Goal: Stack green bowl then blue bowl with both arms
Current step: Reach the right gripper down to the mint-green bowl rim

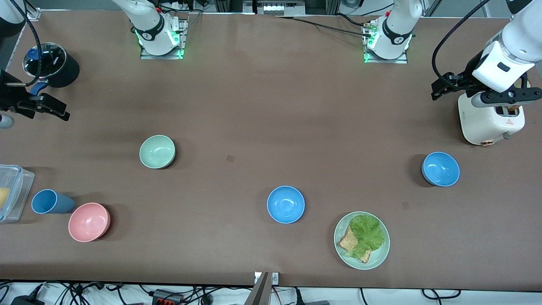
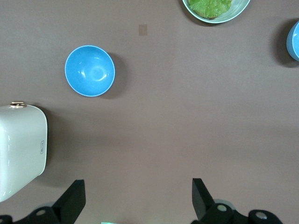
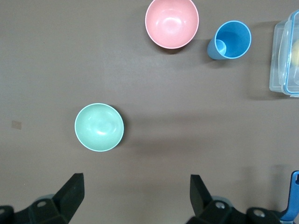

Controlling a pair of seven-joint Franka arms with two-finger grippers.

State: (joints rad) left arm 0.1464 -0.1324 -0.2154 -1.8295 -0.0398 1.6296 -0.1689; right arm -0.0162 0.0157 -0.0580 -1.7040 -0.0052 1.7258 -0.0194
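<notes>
The green bowl [image 1: 157, 151] stands upright and empty toward the right arm's end of the table; it also shows in the right wrist view [image 3: 99, 127]. One blue bowl [image 1: 286, 204] stands mid-table near the front edge. A second blue bowl [image 1: 441, 169] stands toward the left arm's end and shows in the left wrist view [image 2: 89, 70]. My right gripper [image 1: 40, 106] hangs open and empty at the right arm's end [image 3: 137, 193], apart from the green bowl. My left gripper [image 1: 506, 99] hangs open and empty above the table beside the toaster [image 2: 138, 196].
A white toaster [image 1: 491, 123] stands at the left arm's end. A pale-green plate [image 1: 381, 254] with lettuce and toast sits near the front edge. A pink bowl [image 1: 89, 221], blue cup [image 1: 48, 201] and clear container [image 1: 12, 192] crowd the right arm's end. A black pot [image 1: 63, 70] stands there too.
</notes>
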